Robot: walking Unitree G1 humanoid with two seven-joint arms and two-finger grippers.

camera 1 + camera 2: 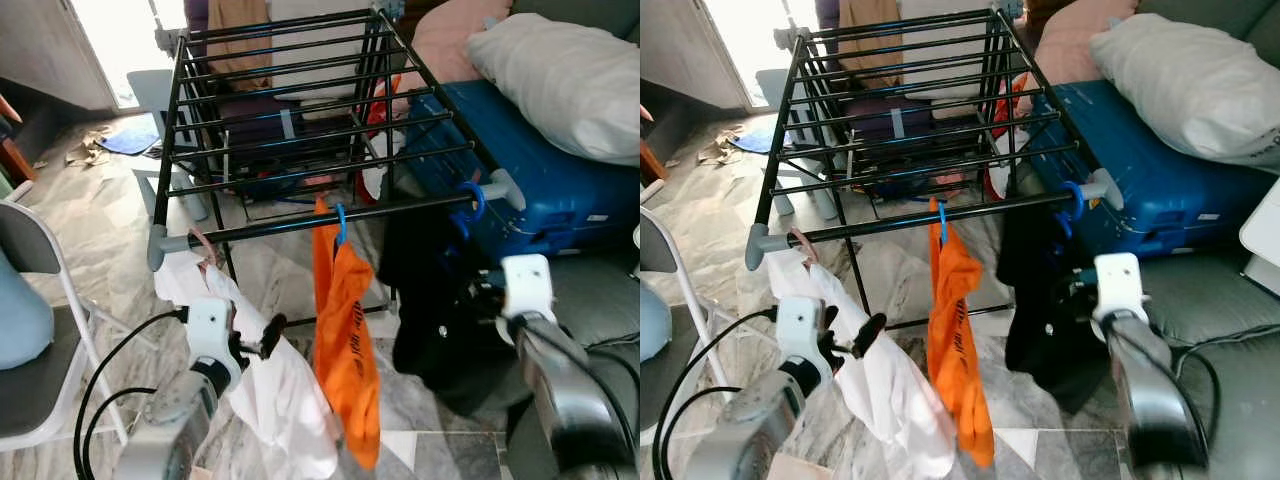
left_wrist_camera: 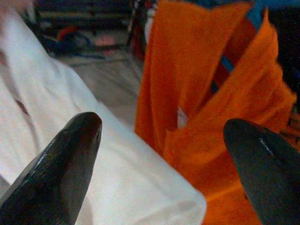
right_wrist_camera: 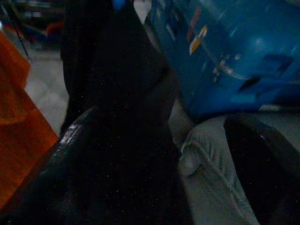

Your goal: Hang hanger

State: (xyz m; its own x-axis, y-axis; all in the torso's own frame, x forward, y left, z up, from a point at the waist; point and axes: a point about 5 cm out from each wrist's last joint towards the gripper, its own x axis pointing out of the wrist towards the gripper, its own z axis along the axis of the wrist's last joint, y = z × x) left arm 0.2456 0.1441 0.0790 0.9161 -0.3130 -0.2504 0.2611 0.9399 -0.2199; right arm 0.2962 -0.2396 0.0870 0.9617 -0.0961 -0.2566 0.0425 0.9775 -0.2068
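We see a black drying rack (image 1: pixel 300 110) whose front rail carries three garments on hangers: a white garment (image 1: pixel 275 385) on a pinkish hanger (image 1: pixel 203 245) at our left, an orange garment (image 1: pixel 345 345) on a blue hanger (image 1: pixel 340 222) in the middle, and a black garment (image 1: pixel 425 290) on a second blue hanger (image 1: pixel 470 203) at our right. Our left gripper (image 2: pixel 161 145) has its jaws spread wide and empty, facing the white and orange cloth. Our right gripper (image 3: pixel 187 154) also appears spread and empty, though that view is dark, close before the black garment, beside a blue suitcase (image 1: pixel 540 180).
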